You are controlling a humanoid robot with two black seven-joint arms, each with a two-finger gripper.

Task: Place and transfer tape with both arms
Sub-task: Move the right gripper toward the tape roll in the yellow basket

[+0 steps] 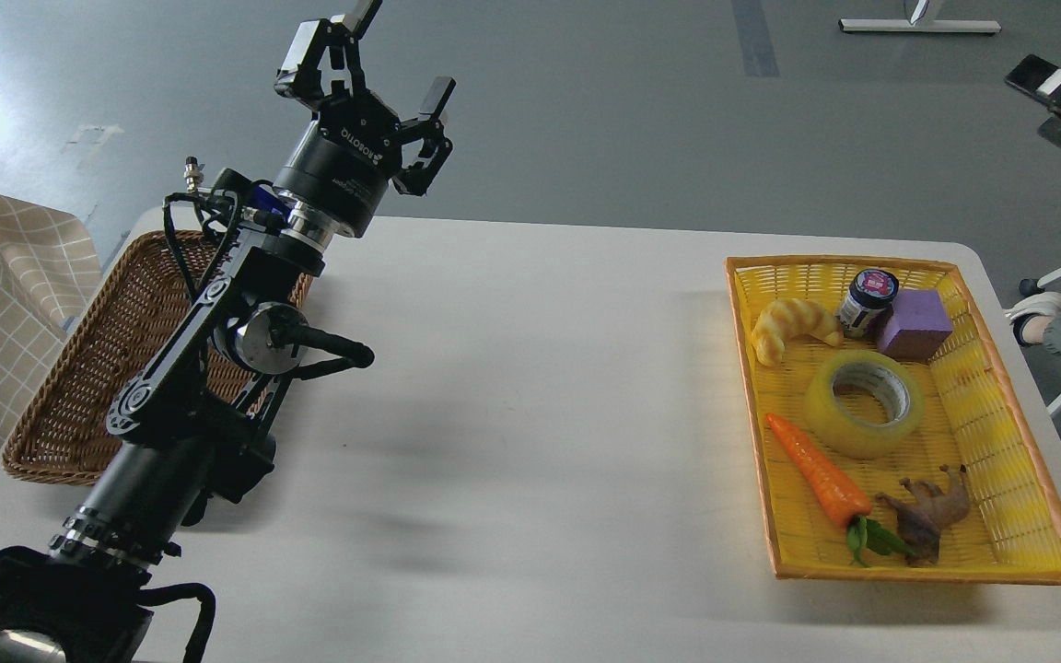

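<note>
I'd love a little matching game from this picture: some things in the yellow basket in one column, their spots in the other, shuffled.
Things:
1. tape
2. toy croissant
3. purple block
4. toy carrot

Places in the yellow basket:
A. far right, beside the small jar
B. near left, leaf end next to the brown animal figure
C. middle, lying flat with its core facing up
D. far left corner

Pairs: 1-C, 2-D, 3-A, 4-B
</note>
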